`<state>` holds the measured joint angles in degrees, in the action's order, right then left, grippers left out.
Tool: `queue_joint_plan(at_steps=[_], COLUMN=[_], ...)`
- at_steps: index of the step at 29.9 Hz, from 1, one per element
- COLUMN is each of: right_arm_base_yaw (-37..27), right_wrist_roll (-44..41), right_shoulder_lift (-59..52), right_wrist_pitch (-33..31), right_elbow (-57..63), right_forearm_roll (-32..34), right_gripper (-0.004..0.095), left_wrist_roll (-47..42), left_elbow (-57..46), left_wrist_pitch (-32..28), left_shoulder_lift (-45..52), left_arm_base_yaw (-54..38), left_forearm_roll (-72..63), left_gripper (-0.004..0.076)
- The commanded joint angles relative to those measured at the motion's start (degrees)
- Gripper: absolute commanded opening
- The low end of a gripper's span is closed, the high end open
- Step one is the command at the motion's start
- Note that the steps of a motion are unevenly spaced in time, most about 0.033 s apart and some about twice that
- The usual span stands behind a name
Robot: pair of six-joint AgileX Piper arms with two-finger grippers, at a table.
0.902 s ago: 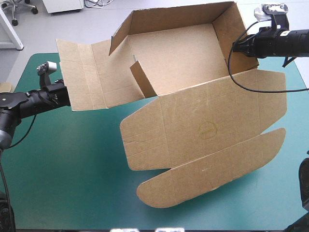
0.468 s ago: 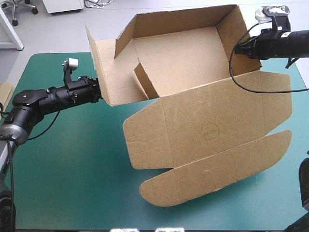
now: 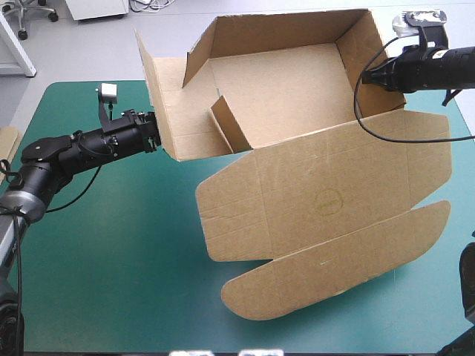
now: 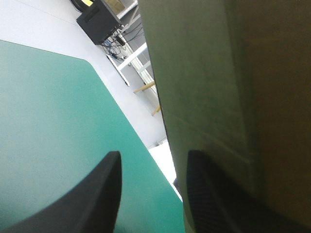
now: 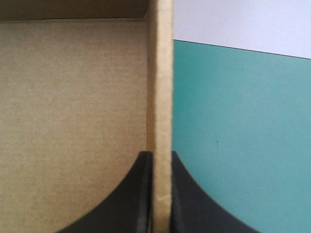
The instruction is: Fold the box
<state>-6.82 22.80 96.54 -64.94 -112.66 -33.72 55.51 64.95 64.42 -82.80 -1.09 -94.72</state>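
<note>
The brown box (image 3: 326,200) lies at the table's far right, its tray half formed and its lid flat toward the front. The back and right walls stand up. The left side panel (image 3: 159,96) stands nearly upright. My left gripper (image 3: 152,138) presses against its outer face. In the left wrist view the left gripper (image 4: 153,160) is open, with the board (image 4: 218,97) against the outer side of one finger and teal-green cover, pale floor and the board's edge between the fingers. My right gripper (image 3: 366,76) is shut on the right wall's edge (image 5: 159,73), one finger on each face (image 5: 159,156). A short inner flap (image 3: 230,126) stands inside the tray.
The teal-green cover (image 3: 111,259) is bare at the left and front left. An edge of more brown board (image 3: 7,141) shows at the table's left edge. The tray's back part reaches past the table's far edge. The lid's rounded tab (image 3: 334,267) lies near the right front.
The left side panel swung from flat to nearly upright as my left gripper moved right against it. The whole box slid a little to the right. The right gripper kept its hold.
</note>
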Motion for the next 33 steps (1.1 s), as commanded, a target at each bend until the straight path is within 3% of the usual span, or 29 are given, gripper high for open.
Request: queue_joint_plan(at_steps=[1,7,14,24,33], right_arm_base_yaw=[-0.3,0.5,4.6,6.4,6.4], right_wrist_roll=[-1.3,-1.4,-3.0,-4.0,-4.3], right_shoulder_lift=[-2.1,-0.7,0.1,0.7,0.7], right_wrist_pitch=[3.0,3.1,4.7,5.2,4.9], right_elbow=[-1.7,-1.7,-1.7,-1.7,-1.7], right_forearm_roll=[-0.4,0.1,5.1,5.3,5.5], right_gripper=[0.0,0.0,0.0,0.0,0.0], left_wrist_roll=[0.2,0.2,-0.4,-1.1,-4.4], left_elbow=[1.5,1.5,2.3,7.2,13.1], left_wrist_pitch=[2.9,4.2,6.3,3.0,-6.2], left_shoulder_lift=[1.8,1.7,0.3,-4.0,-4.0], left_arm_base_yaw=[0.3,0.3,0.5,5.4,9.1], left_forearm_roll=[-6.2,-6.2,-6.2,-6.2,0.4], left_gripper=[0.0312,0.0311,0.0312,0.0312,0.0312])
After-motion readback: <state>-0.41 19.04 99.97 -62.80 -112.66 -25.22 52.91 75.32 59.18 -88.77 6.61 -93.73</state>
